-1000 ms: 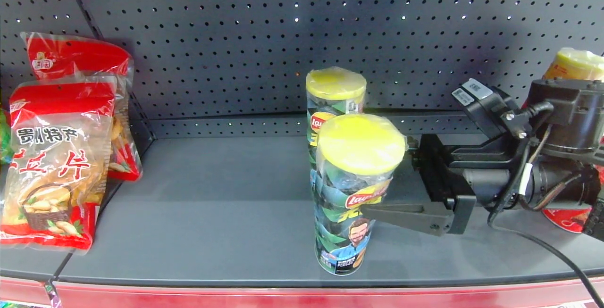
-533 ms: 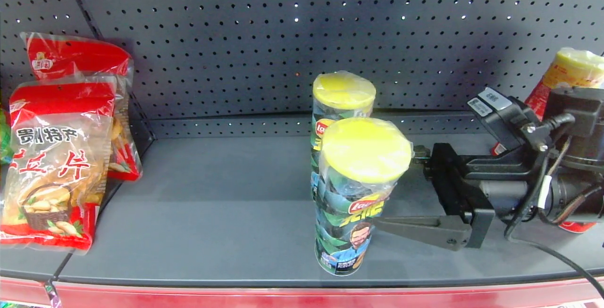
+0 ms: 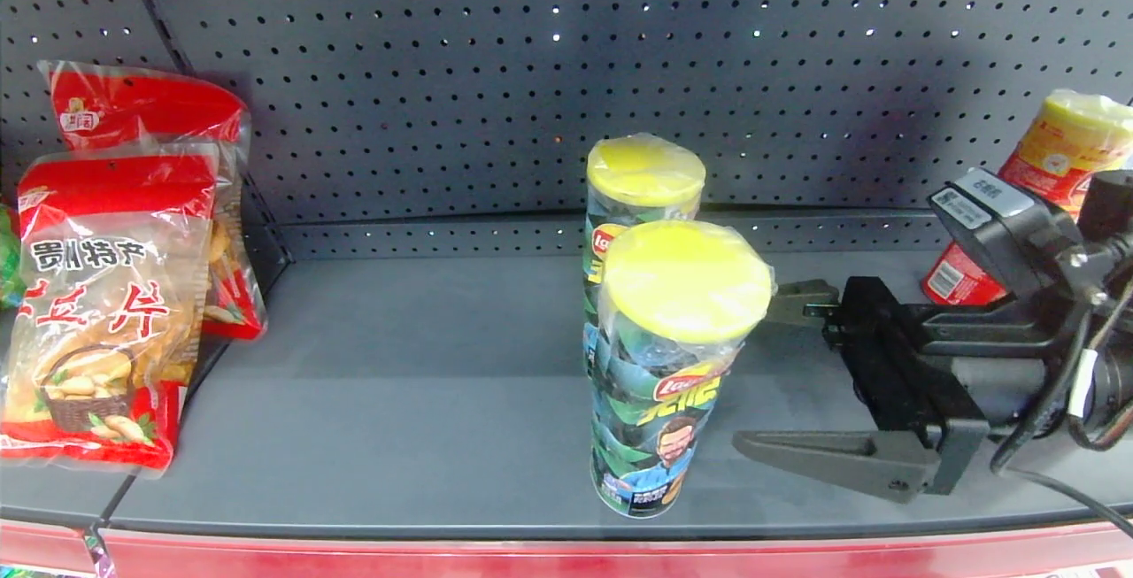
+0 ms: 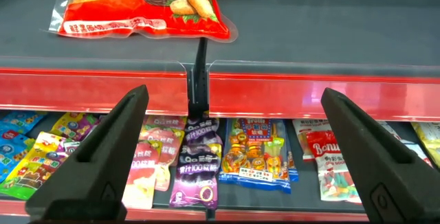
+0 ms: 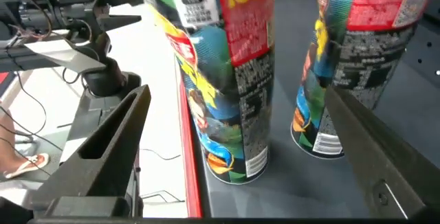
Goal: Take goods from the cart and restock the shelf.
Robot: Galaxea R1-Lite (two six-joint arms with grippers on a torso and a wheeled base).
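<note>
The likeliest mishap is a knock. The right hand (image 3: 763, 374) sits at the right of the head view with its fingers spread wide and holding nothing, the near finger just beside the front can (image 3: 677, 366), which stands upright at lower centre of the frame, close to the front lip of the shelf (image 3: 398, 401). Any sideways drift as the arm pulls out could clip that tall, narrow can and tip it over the lip, or push it into the rear can (image 3: 644, 197) directly behind it. The right wrist view shows a small gap between their bases, so there is little room to spare. The cable trailing at lower right could also drag across the shelf. A lesser risk is the red can (image 3: 1053, 171) at upper right, which leans and lies close to the arm's body. The left hand (image 4: 234, 93) is also spread and empty, below the shelf's red edge, well apart from the cans. By count there are two green cans with yellow lids, one red can with a yellow lid, two red snack bags (image 3: 106, 312) at the left, and two hands. The sweet packets (image 4: 254, 155) on the lower tier are too many and too overlapped to count.
</note>
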